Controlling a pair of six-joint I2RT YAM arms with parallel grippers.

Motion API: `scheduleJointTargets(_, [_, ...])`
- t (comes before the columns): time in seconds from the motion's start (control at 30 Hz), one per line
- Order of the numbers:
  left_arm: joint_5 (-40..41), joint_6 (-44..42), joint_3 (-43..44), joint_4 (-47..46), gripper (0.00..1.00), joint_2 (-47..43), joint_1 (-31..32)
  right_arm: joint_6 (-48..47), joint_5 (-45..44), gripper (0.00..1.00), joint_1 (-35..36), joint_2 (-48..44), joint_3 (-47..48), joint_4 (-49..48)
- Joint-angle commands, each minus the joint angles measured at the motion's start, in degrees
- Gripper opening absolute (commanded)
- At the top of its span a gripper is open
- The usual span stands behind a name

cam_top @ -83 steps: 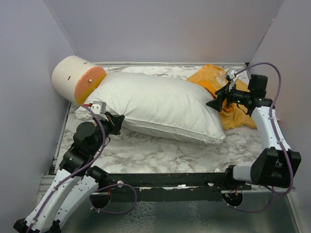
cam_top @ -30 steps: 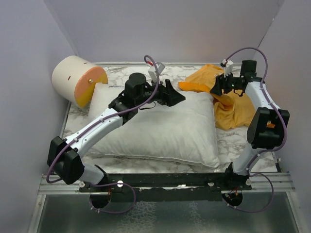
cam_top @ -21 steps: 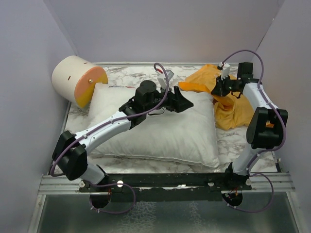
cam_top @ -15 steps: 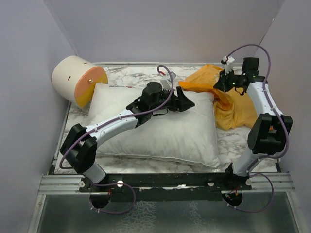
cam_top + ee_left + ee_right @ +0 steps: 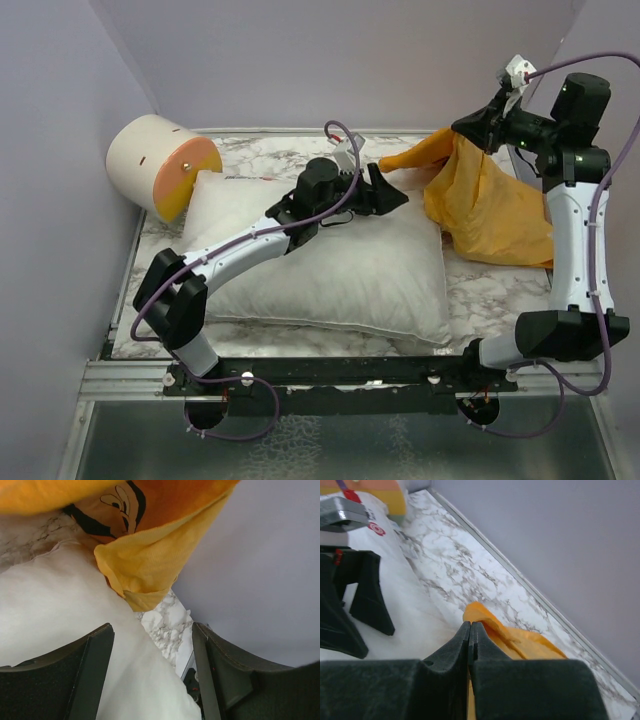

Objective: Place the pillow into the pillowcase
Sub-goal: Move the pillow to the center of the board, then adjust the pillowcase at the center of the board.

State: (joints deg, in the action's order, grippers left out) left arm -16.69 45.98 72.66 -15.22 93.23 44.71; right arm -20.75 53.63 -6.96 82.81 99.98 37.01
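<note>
Honestly, no words or numbers here that I can actually read. Closest thing is a tiny red bullseye-type mark [image 5: 376, 528] on the pillow [image 5: 415, 605], plus some black-and-cream cartoon print [image 5: 120, 502] on the pillowcase [image 5: 150, 565], no letters showing.

Two arms, same build. Left arm [image 5: 240, 245]: white shell links between bulky, rounded black joint housings. Right arm [image 5: 572, 240]: likewise, long white link and black blocks at the joints. A thin purple cable [image 5: 335, 124] runs along each arm, standing off the shell in loops. Left gripper [image 5: 152, 670]: matte black fingers, broad, flat inner faces. Right gripper [image 5: 470, 626]: black grainy plastic tapering to thin tips. Small pale camera block [image 5: 519, 70] at the wrist. Bases on a black rail [image 5: 330, 370] with a few silver bolt heads.
</note>
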Motion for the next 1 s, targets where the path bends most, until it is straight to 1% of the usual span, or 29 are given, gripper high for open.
scheduleJointTargets(0.0, [-0.6,3.8,1.2,-7.1,0.67,1.2,-1.0,2.5,9.3,0.01,0.0,-2.5,4.2,2.4])
scheduleJointTargets(0.1, [-3.5,7.9,-0.3,-15.1,0.69,1.8,-1.9,2.7,11.8,0.01,0.0,-3.6,5.0,2.5])
scheduleJointTargets(0.17, [-4.7,8.9,-0.8,-18.0,0.7,2.0,-2.1,2.5,13.3,0.01,0.0,-4.2,3.9,2.7])
scheduleJointTargets(0.33, [-5.0,3.2,-1.8,-18.9,0.71,0.6,-1.8,1.9,18.6,0.01,0.0,-5.8,-1.5,3.6])
scheduleJointTargets(0.43, [-6.0,-0.4,-3.9,-20.3,0.72,-1.0,-1.3,1.2,18.6,0.01,0.0,-6.9,-2.3,3.6])
scheduleJointTargets(0.6, [-7.2,1.7,-7.4,-25.9,0.72,-1.4,-0.8,2.1,18.7,0.01,0.0,-7.4,-2.4,2.2])
scheduleJointTargets(0.7, [-6.0,2.0,-7.8,-28.3,0.72,-0.1,0.8,2.6,20.2,0.01,0.0,-6.7,-3.9,2.6])
scheduleJointTargets(0.8, [-3.5,-2.5,-6.8,-29.9,0.75,2.0,3.5,2.6,21.5,0.01,0.1,-7.6,-6.3,2.9])
scheduleJointTargets(0.93, [1.2,-16.6,-3.2,-30.2,0.79,6.7,6.7,2.5,21.1,0.01,0.1,-9.1,-8.3,2.2])
scheduleJointTargets(0.97, [1.9,-20.4,-1.7,-30.4,0.81,8.0,7.1,2.6,21.2,0.01,0.1,-9.3,-8.4,2.2])
